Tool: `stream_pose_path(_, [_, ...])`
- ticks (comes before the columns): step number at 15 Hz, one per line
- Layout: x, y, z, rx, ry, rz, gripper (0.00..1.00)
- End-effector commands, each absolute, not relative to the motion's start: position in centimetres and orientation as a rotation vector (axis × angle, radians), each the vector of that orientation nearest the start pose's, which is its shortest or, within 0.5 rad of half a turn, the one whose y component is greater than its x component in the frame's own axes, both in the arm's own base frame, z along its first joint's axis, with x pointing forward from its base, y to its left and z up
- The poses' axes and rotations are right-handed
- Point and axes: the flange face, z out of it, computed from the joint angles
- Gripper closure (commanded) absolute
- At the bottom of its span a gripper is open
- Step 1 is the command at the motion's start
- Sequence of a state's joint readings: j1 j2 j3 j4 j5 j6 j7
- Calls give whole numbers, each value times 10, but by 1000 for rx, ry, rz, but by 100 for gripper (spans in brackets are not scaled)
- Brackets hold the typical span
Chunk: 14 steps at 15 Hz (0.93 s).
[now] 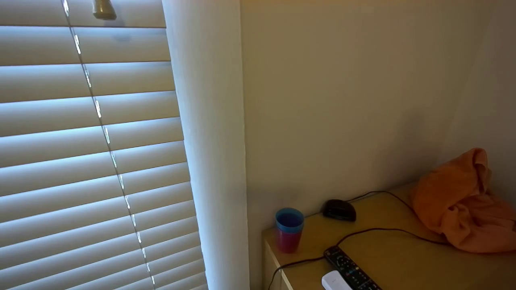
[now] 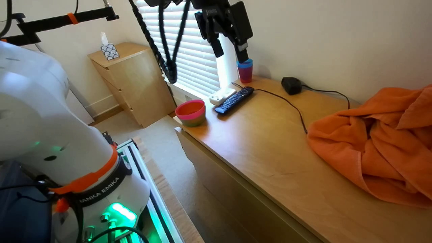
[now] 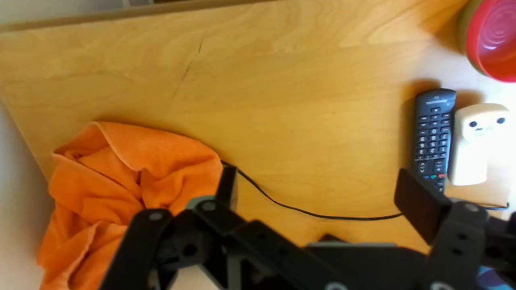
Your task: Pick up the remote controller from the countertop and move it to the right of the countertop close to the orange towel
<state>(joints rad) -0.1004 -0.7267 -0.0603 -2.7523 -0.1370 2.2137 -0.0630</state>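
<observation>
Black, slab-shaped plastic remote controller [image 2: 234, 100], flat on the pale wooden bench [image 2: 270, 152] just beside a rounded white device [image 3: 469, 149]; presumably light, stiff and smooth, best pinched across its narrow middle. Above the bench: black two-fingered end effector [image 2: 231, 54], empty, fingers spread. Well apart: crumpled orange cloth towel [image 2: 381, 148].

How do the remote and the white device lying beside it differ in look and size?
Look: the remote is black and covered in rows of buttons, while the white device is mostly plain, with two dark spots at one end.
Size: the remote is longer than the white device.
Shape: the remote is a slim bar; the white device broadens at its spotted end.
Both lie side by side on the countertop.
</observation>
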Motion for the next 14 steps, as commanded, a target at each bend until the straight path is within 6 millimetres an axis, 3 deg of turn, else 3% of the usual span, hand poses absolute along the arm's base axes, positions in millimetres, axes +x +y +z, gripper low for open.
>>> stream_pose_path(1, [368,-45,419,-3135,-237,-324,0])
stream_pose_path(4, [398,-34,394,-3054,-283,-359,0])
stream_pose_path(9, [440,6,354,-2983,-389,-277,0])
stream_pose_path(10, [444,13,350,-2979,-403,-246,0])
stream_pose_path(11, [429,3,360,-3001,-369,-288,0])
stream_pose_path(14, [443,14,348,-2999,-397,-249,0])
